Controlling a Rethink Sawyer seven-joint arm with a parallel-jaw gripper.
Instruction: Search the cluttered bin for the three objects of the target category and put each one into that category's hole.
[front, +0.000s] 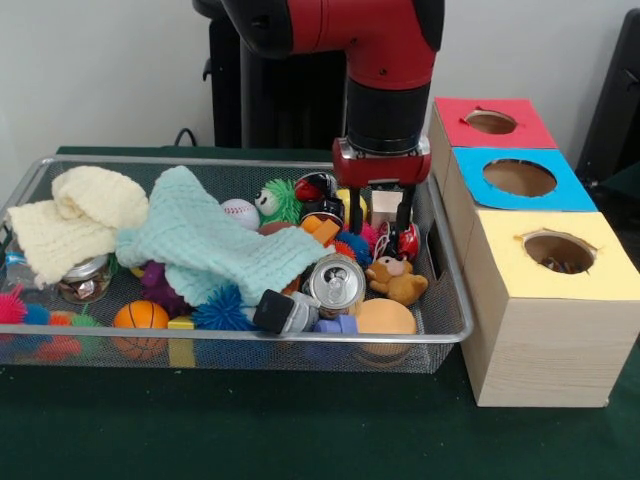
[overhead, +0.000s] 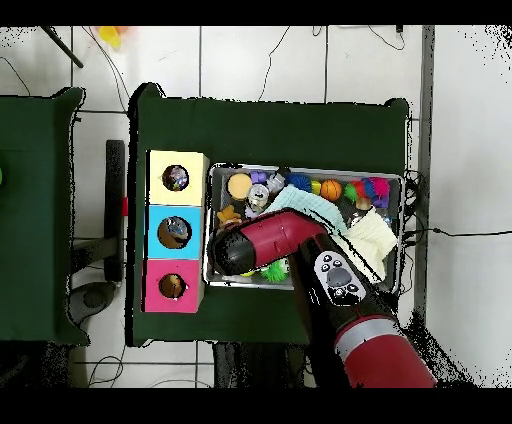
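Red-and-black arm lowers its tool (front: 381, 214) open into the wire bin (front: 250, 345), fingers apart over the toys just behind the soda can (front: 335, 283), near the teddy bear (front: 395, 279).

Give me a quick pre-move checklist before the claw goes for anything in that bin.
1. Claw over the bin, right end: ok.
2. Claw open, fingers spread: ok.
3. Claw empty: ok, nothing between the fingers.
4. Item directly beneath identified: cannot tell, toys crowd together there.
5. Holes in red box, blue box and yellow box unblocked: ok.
6. Teal cloth away from the claw: ok.
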